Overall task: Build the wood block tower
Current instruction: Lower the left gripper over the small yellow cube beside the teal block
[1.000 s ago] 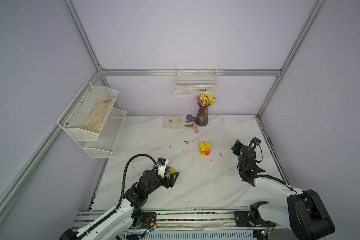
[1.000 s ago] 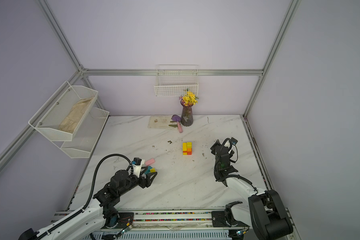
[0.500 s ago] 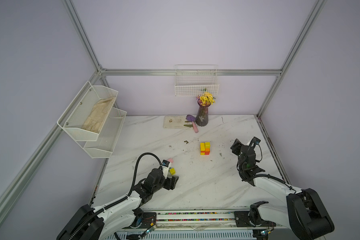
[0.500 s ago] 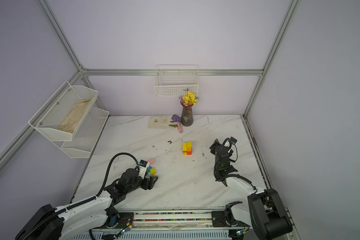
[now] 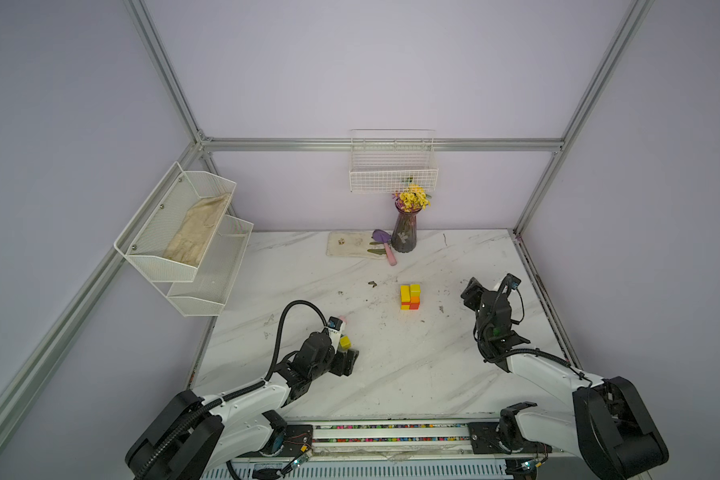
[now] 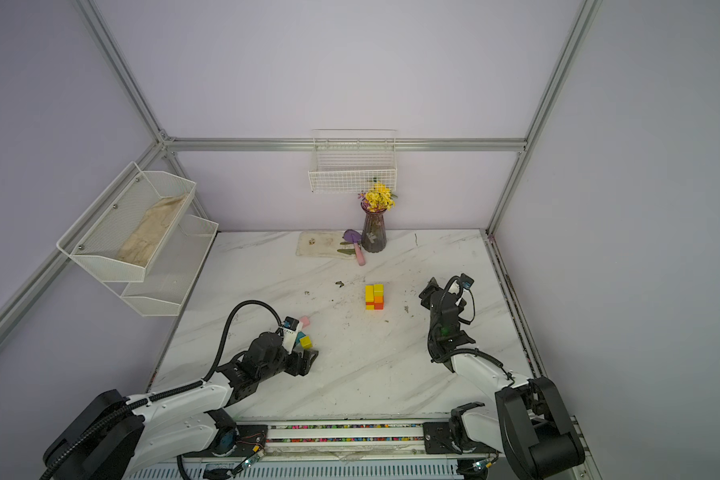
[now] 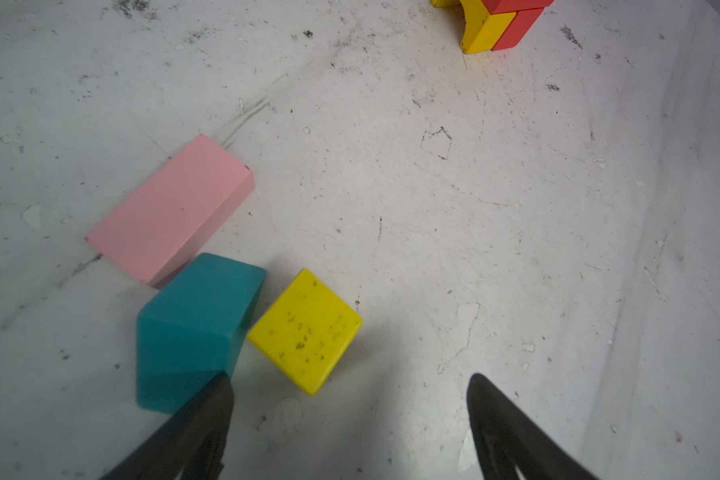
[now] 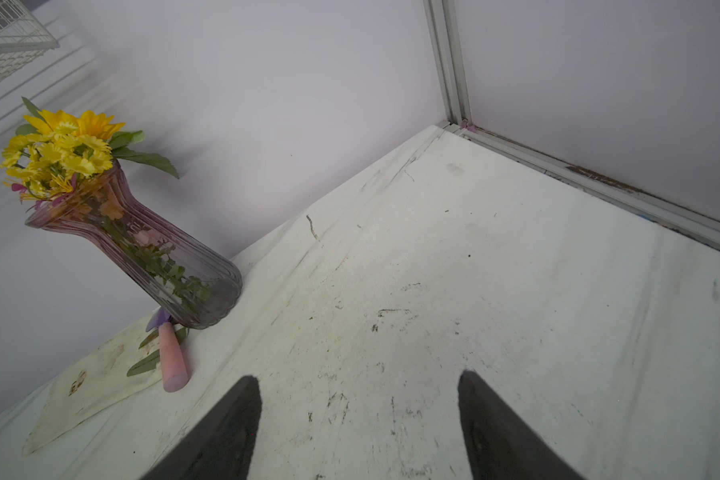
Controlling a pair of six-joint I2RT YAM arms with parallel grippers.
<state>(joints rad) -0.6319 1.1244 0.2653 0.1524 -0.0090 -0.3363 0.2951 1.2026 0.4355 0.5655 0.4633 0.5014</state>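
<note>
Three loose pieces lie at the front left of the tabletop [image 5: 391,365]: pink brick [image 7: 171,208] flat, teal house-shaped piece [image 7: 192,328] on its side against the brick's near corner, and yellow cube [image 7: 306,330] just beside the teal piece, corner to its edge. The teal piece looks a bit blurred.

Left fingers [image 7: 200,432] are spread wide with nothing between them, low over the tabletop. One tip overlaps the teal piece's near edge; cannot tell if it touches. The yellow cube sits just ahead of the gap, not gripped. In both top views the left arm crouches right beside these pieces.

The tower [image 5: 410,296] is a short stack near mid-tabletop, yellow and orange over red, well apart from the loose pieces. The left wrist view shows its base as yellow beside red.

Right fingers [image 8: 225,432] are also spread and empty, above bare tabletop to the right of the tower and apart from it. They face the back corner.

A purple vase [image 8: 142,249] with yellow flowers stands at the back, a pink-handled trowel [image 8: 173,365] and a stained mat [image 8: 88,390] beside it.
</note>
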